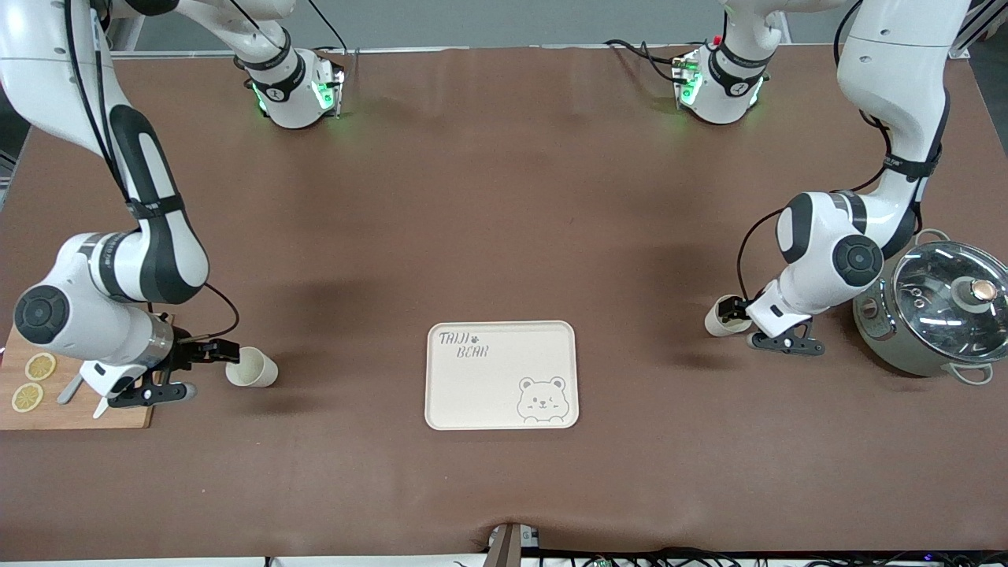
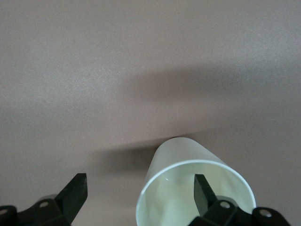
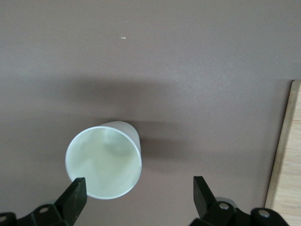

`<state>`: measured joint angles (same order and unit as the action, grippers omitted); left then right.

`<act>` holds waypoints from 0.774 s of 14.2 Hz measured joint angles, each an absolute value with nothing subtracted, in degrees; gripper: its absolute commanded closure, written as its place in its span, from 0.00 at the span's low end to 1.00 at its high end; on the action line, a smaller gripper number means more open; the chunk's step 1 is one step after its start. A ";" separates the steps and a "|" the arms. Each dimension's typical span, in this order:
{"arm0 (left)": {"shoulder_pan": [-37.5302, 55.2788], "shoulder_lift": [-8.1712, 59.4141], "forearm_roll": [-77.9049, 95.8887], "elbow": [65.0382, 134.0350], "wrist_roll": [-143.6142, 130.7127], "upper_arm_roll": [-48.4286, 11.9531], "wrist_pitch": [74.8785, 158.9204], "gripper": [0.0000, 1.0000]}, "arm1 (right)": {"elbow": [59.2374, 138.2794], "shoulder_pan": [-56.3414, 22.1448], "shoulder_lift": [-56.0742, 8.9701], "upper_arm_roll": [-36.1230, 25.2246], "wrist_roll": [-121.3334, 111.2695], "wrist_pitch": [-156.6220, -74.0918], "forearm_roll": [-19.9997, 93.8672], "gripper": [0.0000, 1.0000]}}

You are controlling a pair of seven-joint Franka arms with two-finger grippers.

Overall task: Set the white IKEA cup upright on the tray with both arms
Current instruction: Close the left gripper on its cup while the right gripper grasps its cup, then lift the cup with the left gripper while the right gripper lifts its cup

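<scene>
Two white cups standing upright: left gripper (image 1: 736, 324) spread, one finger inside cup (image 1: 720, 316) mid-right; right gripper (image 1: 206, 370) spread beside cup (image 1: 252, 367) lower-left; tray (image 1: 502, 375) center.

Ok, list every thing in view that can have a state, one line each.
Left end effector: open, one finger inside its cup's mouth.
Right end effector: open, at its cup's rim.
Cup by the left arm: standing upright, on the table.
Cup by the right arm: standing upright, on the table.
Tray: empty.
Pot: glass lid on.
</scene>
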<state>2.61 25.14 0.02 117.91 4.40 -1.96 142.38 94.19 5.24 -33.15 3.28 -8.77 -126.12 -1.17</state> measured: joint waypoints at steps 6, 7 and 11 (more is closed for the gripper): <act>2.62 26.14 0.02 117.90 4.47 -1.96 143.83 0.00 | 94.02 5.24 -35.59 3.27 -8.95 -128.83 -2.78 0.00; 2.63 26.49 0.02 117.90 4.47 -1.98 144.25 0.36 | 94.02 5.24 -36.10 3.26 -8.97 -129.54 -2.80 0.00; 2.86 27.07 0.02 117.90 4.02 -2.00 144.84 1.00 | 94.01 5.22 -37.94 3.29 -9.09 -132.65 -2.86 0.00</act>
